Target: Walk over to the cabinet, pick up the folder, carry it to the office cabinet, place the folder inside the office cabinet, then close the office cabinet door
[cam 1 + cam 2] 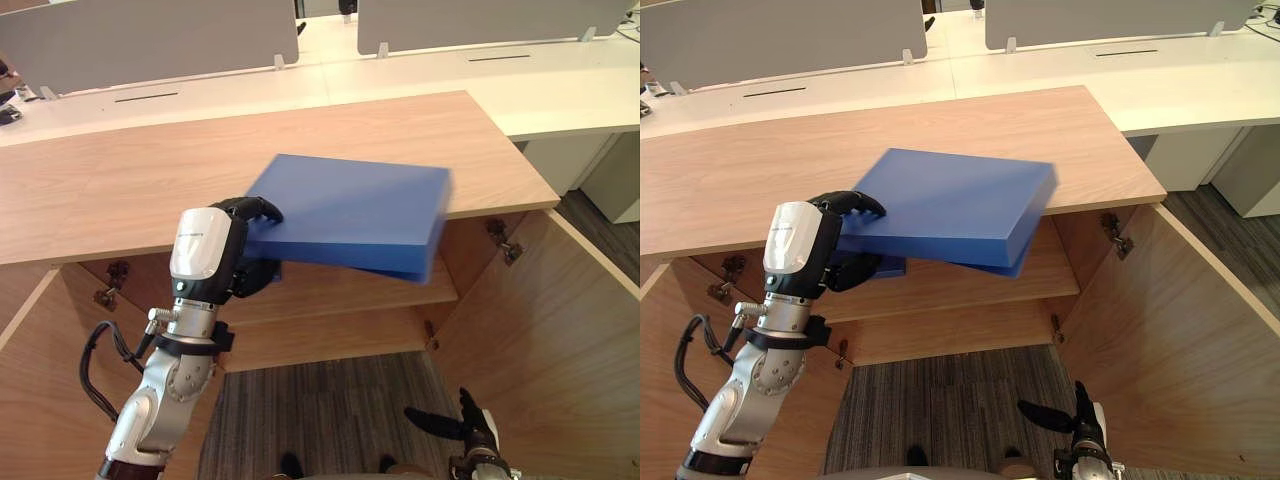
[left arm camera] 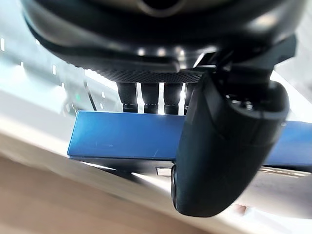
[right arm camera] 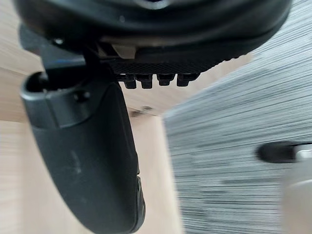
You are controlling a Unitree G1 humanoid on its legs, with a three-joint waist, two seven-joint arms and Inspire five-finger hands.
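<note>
Left hand (image 1: 228, 250): closest to us, fingers curled over the top, thumb underneath, pinching one end of the blue folder (image 1: 350, 210).
Whereabouts: up in the air, touching no surface, right at the front edge of the office cabinet (image 1: 150, 170) top. Not inside yet.
Long axis: runs from that hand out toward the robot's right, roughly along the cabinet front, free end dipping slightly.
Shelf (image 1: 330, 285): below and behind the folder. By my reckoning it must drop under the top edge, then slide in.
Doors: right door (image 1: 570, 330) and left door (image 1: 40, 380) both swung wide.
Right hand (image 1: 470, 425): low beside the right door, fingers straight and spread, holding nothing, well apart from the folder.
Carpet (image 1: 330, 410): grey, beneath the opening.
</note>
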